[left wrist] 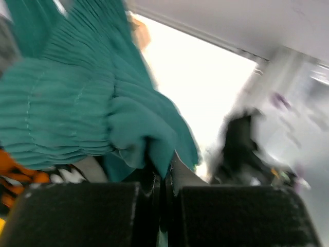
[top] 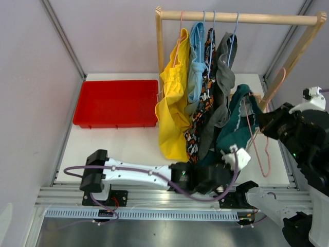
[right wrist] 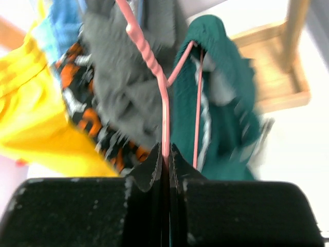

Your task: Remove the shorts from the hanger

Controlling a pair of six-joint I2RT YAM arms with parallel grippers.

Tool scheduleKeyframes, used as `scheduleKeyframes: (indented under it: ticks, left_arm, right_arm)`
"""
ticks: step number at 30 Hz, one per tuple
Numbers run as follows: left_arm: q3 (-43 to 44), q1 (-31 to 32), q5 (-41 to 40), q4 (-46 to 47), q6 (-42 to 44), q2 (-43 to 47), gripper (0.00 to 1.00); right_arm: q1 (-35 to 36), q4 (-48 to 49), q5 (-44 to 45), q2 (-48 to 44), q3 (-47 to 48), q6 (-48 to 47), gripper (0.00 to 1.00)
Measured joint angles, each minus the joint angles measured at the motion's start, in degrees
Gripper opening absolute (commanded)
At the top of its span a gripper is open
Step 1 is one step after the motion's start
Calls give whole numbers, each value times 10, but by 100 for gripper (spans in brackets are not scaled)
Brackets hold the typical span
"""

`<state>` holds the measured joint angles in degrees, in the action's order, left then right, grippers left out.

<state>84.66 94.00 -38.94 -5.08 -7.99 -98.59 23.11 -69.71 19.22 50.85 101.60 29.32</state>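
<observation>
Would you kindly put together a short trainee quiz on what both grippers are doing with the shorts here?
1. True or false: the right gripper is shut on the pink hanger.
2. Which shorts does the left gripper pinch? A yellow, B grey, C teal.
3. How many pairs hang on the wooden rail?
Key: 1 true; 2 C, the teal shorts; 3 four.

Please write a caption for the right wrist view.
Right tool shut on thin pink hanger draped with dark teal fabric shorts.
</observation>
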Motion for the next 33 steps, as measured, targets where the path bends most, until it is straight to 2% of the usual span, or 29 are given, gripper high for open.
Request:
scheduleKeyframes:
  ticks: [4,8,11,14,17,20,23,27,31,33]
  left_arm:
    - [145,-81,17,-59,10,-68,0]
    - [313,-158,37,-130,10,-125,0]
    - [320,-172,31,-145,9,-107,0]
    - [237,-122,7,-158,5,-47,0]
    - [144,-17,-31,-201,-16,25,0]
    - [100,97,-63,-292,-67,90,0]
    - [106,174,-107,-420,-141,147,0]
    - [150,197,-168,-592,-272,196,0]
    - [141,177,-207,-671,-339,242,0]
    - [131,162,-219,-692,-348,268,0]
  right_arm:
    - [-3,-60,-80,-31,28,36,0]
    - [-5,-83,-116,-34,117,52,0]
    - [-2,-83,-111,-17,188,45,0]
    - [7,-81,-86,12,230,27,0]
    - [16,-82,-42,64,250,-8,0]
    - [18,-63,1,137,270,-50,0]
    - [3,-16,25,207,276,-92,0]
    - [-92,48,-13,282,276,-122,0]
    - [-211,90,-84,321,284,-113,0]
    - [-249,119,-111,331,284,-104,0]
